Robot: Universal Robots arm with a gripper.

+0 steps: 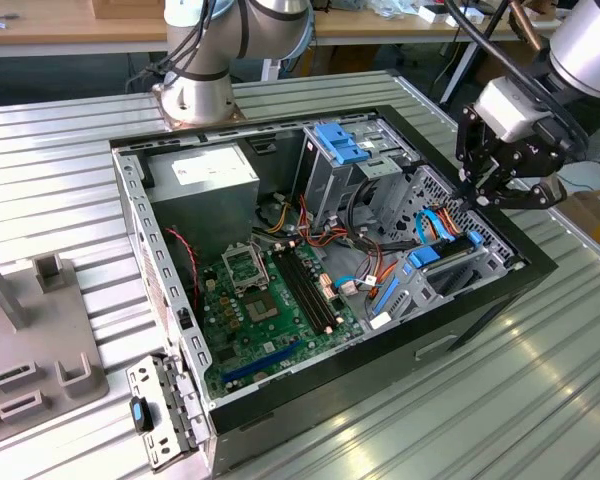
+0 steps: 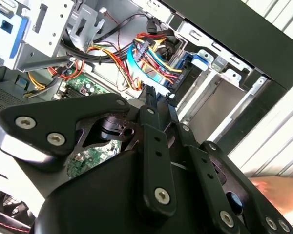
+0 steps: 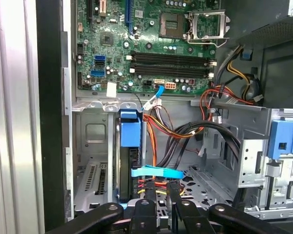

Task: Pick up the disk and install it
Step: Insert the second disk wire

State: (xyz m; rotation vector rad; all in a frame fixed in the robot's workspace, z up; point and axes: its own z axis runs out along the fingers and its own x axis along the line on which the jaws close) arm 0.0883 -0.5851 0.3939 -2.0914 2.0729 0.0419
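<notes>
The ribbed metal worktop (image 1: 540, 400) carries an open computer case (image 1: 380, 375), and the gripper (image 1: 477, 197) hangs over the case's drive-bay corner. The grey power-supply box (image 1: 205, 180) is well apart from the jaws across the case, and the green motherboard (image 3: 136, 53) lies beyond them past the bay wall. Directly ahead of the jaws, in the first wrist view, the disk (image 3: 129, 146) stands on edge in the sheet-metal bay (image 3: 90, 146). Its dark body is clipped in a bright blue carrier, and a flat blue cable (image 3: 156, 171) crosses just beside it, nearer the jaws. A bundle of orange and black wires runs alongside. I judge the disk to be rigid and fairly heavy for its size. Its metal faces look smooth and slippery, and its electronics are unlikely to forgive a knock. The stiff blue carrier edges look like the safest place to take hold. In both wrist views the jaws stand a little apart, nothing between them, touching neither disk nor cables.
</notes>
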